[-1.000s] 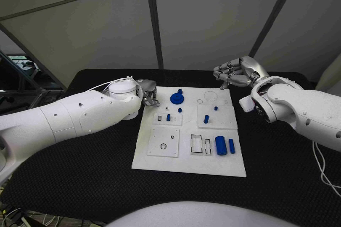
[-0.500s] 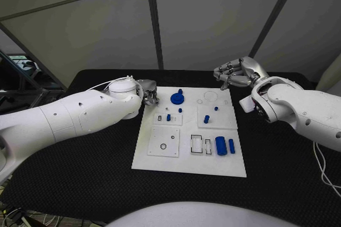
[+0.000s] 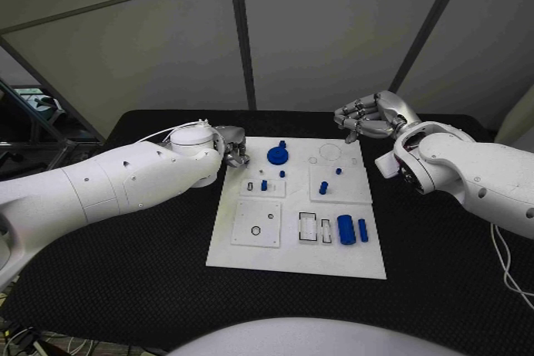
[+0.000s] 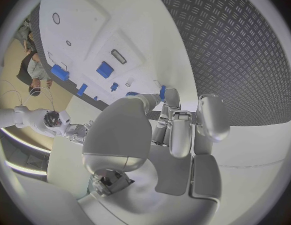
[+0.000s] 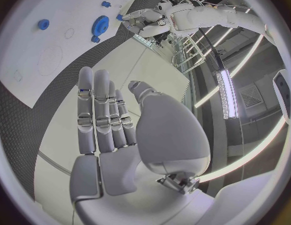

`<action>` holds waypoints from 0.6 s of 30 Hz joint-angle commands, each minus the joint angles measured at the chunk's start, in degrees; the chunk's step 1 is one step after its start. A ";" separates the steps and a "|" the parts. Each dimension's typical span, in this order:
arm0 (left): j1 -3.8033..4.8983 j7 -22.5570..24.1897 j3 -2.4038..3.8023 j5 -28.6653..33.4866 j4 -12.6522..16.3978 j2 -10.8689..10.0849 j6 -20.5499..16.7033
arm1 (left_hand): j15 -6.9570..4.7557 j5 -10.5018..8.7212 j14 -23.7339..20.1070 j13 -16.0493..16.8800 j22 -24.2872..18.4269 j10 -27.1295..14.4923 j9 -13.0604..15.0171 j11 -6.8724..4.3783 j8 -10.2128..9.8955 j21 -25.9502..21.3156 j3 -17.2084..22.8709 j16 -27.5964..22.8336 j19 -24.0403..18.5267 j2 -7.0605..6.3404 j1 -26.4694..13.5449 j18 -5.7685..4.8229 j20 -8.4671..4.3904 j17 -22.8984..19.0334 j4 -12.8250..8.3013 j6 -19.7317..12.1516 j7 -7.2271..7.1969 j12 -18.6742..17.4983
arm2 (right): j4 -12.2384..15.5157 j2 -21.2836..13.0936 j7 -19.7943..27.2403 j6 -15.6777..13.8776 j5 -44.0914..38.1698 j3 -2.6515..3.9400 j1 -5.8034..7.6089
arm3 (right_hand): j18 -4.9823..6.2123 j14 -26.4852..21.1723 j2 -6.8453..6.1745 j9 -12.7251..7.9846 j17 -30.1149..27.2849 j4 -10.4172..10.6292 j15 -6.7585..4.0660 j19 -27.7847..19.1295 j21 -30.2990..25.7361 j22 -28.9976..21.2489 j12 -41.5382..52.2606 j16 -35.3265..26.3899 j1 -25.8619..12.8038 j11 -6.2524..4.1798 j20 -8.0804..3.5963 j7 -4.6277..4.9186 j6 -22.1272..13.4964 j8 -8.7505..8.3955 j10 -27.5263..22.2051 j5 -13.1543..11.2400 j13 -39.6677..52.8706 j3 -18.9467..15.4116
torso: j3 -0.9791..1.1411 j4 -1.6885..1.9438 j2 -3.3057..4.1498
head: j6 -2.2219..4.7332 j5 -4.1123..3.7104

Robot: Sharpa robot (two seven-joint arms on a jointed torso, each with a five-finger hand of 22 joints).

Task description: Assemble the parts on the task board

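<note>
My left hand [image 3: 231, 151], holding a small blue part, sits just beside the white task board's [image 3: 251, 252] far-left corner, nearest the blue gear-shaped part [image 3: 277, 155]; my right hand [image 3: 367, 116] hovers empty, fingers apart.

Both white arms reach in from the sides, left hand [image 3: 233, 149] low with fingers closed on a small blue part, right hand [image 3: 370, 116] raised up at the back, fingers straight and holding nothing.
</note>
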 commanded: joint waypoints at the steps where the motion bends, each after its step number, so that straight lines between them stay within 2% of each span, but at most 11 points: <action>1: -0.38 0.04 -0.29 0.61 -0.12 -0.05 2.28 | 0.19 -0.23 4.69 -0.14 6.66 0.30 0.00 -0.13 0.21 -0.20 4.79 0.18 0.05 -0.10 -0.65 -2.98 0.34 11.79 -4.62 0.49 -0.01 0.16 | 0.08 0.00 0.03 0.57 -0.09 0.02 0.08 | 0.66 -0.02 0.04 0.09 0.09 0.34 0.29 0.27 -0.25 -0.09 0.35 -0.21 -0.50 0.03 0.02 0.01 -0.55 0.12 -0.31 0.20 -0.05 -0.13 | -0.03 -0.02 0.01 | 0.16 0.03; 7: -0.38 -0.07 -0.29 1.10 -0.02 -0.20 1.90 | 0.34 -0.22 4.65 -0.66 6.67 -0.17 -0.07 0.12 0.21 -0.38 5.55 0.12 0.02 -0.29 -1.66 -2.96 0.40 11.69 -4.90 0.17 0.35 -0.17 | -0.09 0.05 -0.02 0.63 -0.10 0.00 0.08 | 0.66 -0.02 0.04 0.09 0.09 0.34 0.29 0.27 -0.25 -0.09 0.35 -0.21 -0.50 0.03 0.02 0.01 -0.55 0.12 -0.31 0.20 -0.05 -0.13 | -0.05 0.04 0.00 | 0.13 -0.01; 12: -0.39 -0.03 -0.29 1.37 0.05 -0.29 1.63 | 0.55 -0.32 4.58 -0.96 6.68 -0.48 -0.10 0.35 0.31 -0.57 5.75 0.03 0.00 -1.15 -3.29 -2.94 0.54 11.53 -4.98 -0.08 0.56 -0.27 | -0.14 0.07 -0.06 0.65 -0.12 -0.01 0.08 | 0.66 -0.02 0.04 0.09 0.09 0.34 0.29 0.27 -0.25 -0.09 0.35 -0.21 -0.50 0.03 0.02 0.01 -0.55 0.12 -0.31 0.20 -0.05 -0.13 | -0.03 0.02 0.01 | 0.16 0.02; 18: -0.39 0.10 -0.29 1.46 0.06 -0.46 1.46 | 0.52 -0.26 4.60 -0.89 6.72 -0.45 -0.09 0.24 0.41 -0.57 6.18 0.06 0.01 -1.12 -3.49 -2.94 0.56 11.57 -5.39 -0.12 0.43 -0.18 | -0.15 0.04 -0.10 0.68 -0.21 -0.02 0.08 | 0.66 -0.02 0.04 0.09 0.09 0.34 0.29 0.27 -0.25 -0.09 0.35 -0.21 -0.50 0.03 0.02 0.01 -0.55 0.12 -0.31 0.20 -0.05 -0.13 | -0.05 -0.01 0.00 | 0.17 0.01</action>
